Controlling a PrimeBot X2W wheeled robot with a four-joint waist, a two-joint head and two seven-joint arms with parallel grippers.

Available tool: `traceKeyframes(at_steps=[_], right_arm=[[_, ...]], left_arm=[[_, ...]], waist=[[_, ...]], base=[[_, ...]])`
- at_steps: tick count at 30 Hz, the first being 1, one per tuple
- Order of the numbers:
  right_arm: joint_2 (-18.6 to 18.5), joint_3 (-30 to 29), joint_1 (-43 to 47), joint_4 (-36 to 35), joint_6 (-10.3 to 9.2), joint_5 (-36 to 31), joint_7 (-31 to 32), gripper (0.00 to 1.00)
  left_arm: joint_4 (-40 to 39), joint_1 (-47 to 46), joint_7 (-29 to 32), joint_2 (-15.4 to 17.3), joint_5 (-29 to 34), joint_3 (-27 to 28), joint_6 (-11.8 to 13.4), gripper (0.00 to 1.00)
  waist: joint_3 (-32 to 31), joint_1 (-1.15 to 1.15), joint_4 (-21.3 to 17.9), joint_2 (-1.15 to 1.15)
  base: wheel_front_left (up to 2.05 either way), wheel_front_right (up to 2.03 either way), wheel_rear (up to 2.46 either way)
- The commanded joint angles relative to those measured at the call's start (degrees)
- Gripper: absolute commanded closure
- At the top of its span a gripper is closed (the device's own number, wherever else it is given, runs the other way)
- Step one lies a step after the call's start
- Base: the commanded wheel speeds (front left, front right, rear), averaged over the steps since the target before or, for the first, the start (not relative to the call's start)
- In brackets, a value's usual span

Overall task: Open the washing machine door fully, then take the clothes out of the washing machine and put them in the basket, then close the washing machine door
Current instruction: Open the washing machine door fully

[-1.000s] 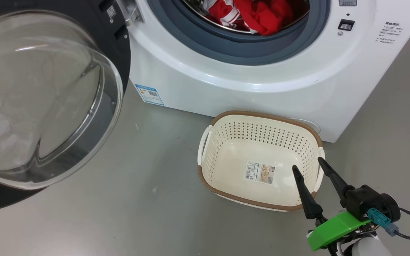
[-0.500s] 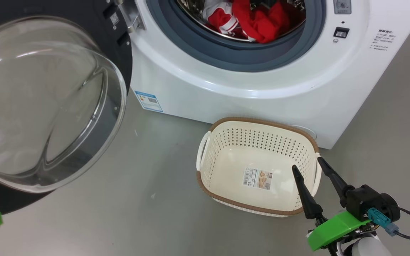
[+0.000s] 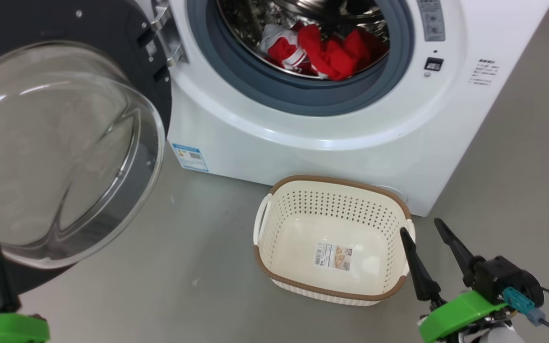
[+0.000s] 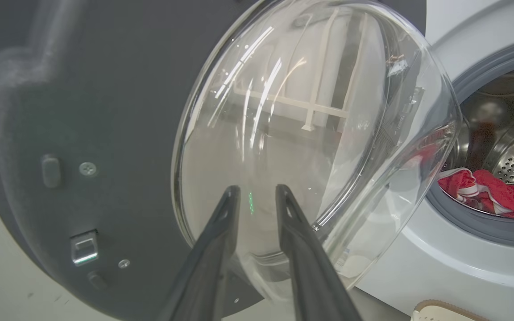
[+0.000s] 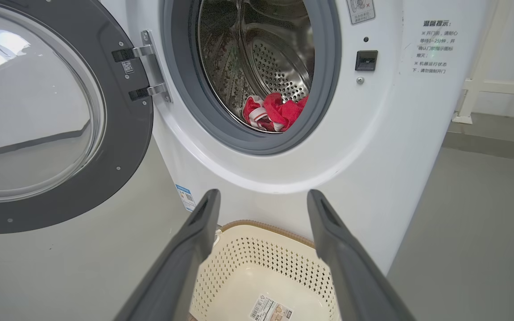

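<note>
**Ana:** Why does the robot's left pincer (image 4: 257, 189) sit by the large round door with the glossy black rim and bulging clear glass bowl (image 4: 83, 111)?

**Ben:** Its two dark fingers stand a narrow gap apart with nothing between them. The glass bowl rises just beyond their tips. The door hangs swung out on its hinges, clear of the mouth of the big white front-loading washing machine (image 3: 303, 143), so the opening step looks about done.

**Ana:** And the right pincer (image 3: 421, 226)?

**Ben:** It is spread wide and empty. The small cream-white perforated plastic basket with the brown woven-look rim (image 3: 331, 179) lies just ahead of its tips and below them. The basket sits on the grey floor (image 3: 184, 214) under the drum mouth, probably so a lifted garment has a short way to drop.

**Ana:** Where are the bright red-and-white fabric clothes (image 3: 331, 52)?

**Ben:** They are heaped low in the steel perforated drum (image 5: 275, 58), well ahead of that pincer and above it. None are in the basket. The wide spread suits a soft bundle, and a reach in over the grey rubber gasket (image 3: 303, 102) seems the next call.
</note>
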Motion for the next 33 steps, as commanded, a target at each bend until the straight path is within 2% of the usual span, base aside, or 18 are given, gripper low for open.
traceKeyframes(at_steps=[1, 2, 4, 11, 27, 33], right_arm=[[0.08, 0.90, 0.50, -1.58, 0.28, 0.72, -0.37, 0.00], [0.08, 0.63, 0.87, -1.69, 0.28, 0.81, -0.37, 0.00], [0.08, 0.06, 1.51, -1.89, 0.28, 0.97, -0.37, 0.00], [0.08, -1.73, 3.14, -2.59, 0.28, 1.17, -0.37, 0.00], [0.08, -6.08, 5.12, -4.30, 0.28, 1.49, -0.37, 0.00], [0.08, -6.69, 5.13, -4.79, 0.28, 1.44, -0.37, 0.00]], left_arm=[[-2.37, 0.91, -0.29, 1.68, -0.34, 1.06, 0.11, 0.53], [-3.14, 1.61, -0.29, 1.44, -0.55, 0.65, 0.11, 0.47], [-4.67, 2.95, -0.29, 0.96, -1.21, -0.74, 0.11, 0.00], [-9.24, 7.37, -0.29, 0.23, -2.52, -6.00, 0.11, 0.00], [-14.65, 11.89, -0.29, 3.76, -5.30, -17.18, 0.11, 0.00], [-15.78, 11.78, -0.29, 4.15, -5.79, -19.35, 0.11, 0.00]], waist=[[-0.92, 0.00, -0.97, 0.00], [-1.16, 0.00, -1.28, 0.00], [-1.58, 0.00, -1.95, 0.00], [-2.66, 0.00, -4.99, 0.00], [-4.01, 0.00, -14.19, 0.00], [-3.29, 0.00, -16.08, 0.00]], base=[[0.00, 0.00, 0.00], [0.00, 0.00, 0.00], [0.00, 0.00, 0.00], [0.00, 0.00, 0.00], [0.00, 0.00, 0.00], [0.00, 0.00, 0.00]])
